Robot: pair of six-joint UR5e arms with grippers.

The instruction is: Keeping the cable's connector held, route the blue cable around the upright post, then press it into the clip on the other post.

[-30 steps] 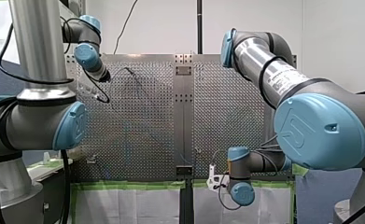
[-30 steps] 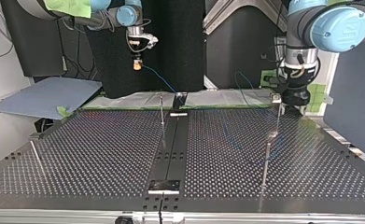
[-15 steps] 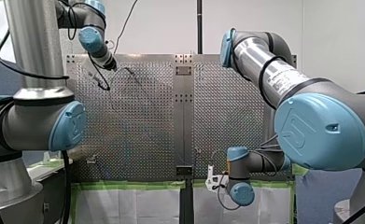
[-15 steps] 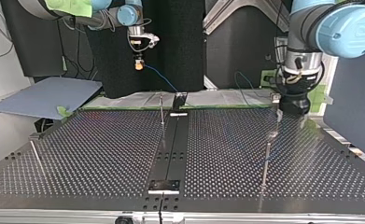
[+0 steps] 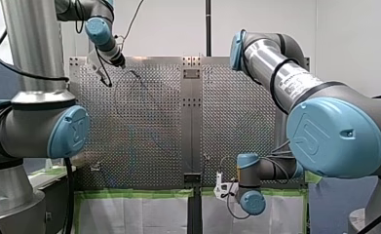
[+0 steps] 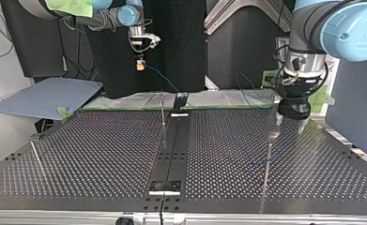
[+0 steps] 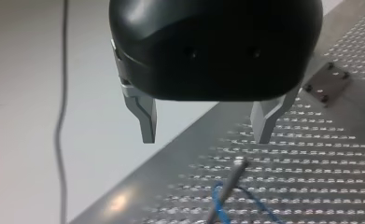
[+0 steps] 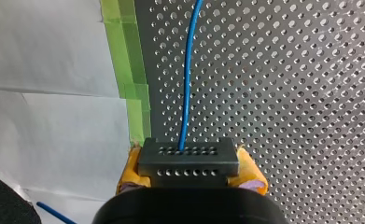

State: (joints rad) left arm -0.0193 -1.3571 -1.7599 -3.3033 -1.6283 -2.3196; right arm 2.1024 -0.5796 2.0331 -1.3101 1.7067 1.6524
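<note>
Plainly, the main hazard is the loose run of blue cable (image 8: 188, 84). The robot's right gripper (image 6: 139, 64) has its yellow pads (image 8: 252, 171) clamped on the dark connector (image 8: 188, 158), held beyond the far edge of the perforated table (image 6: 101, 154) in the top view. From there the cable runs out across the table. The left gripper (image 7: 206, 140) hangs with its metal fingers (image 7: 147, 121) apart and nothing between them, just above a thin post (image 7: 237, 164) where the cable bends.

With nothing gripping that stretch, a tug from the right arm would likely lift the bend over the post's top. Too hard a pull might also drag the connector from the pads. A careless descent could knock the left fingers against the post.

Counted: one cable, one connector, two grippers, and four thin posts in the top view. Which post carries the clip cannot be told.
</note>
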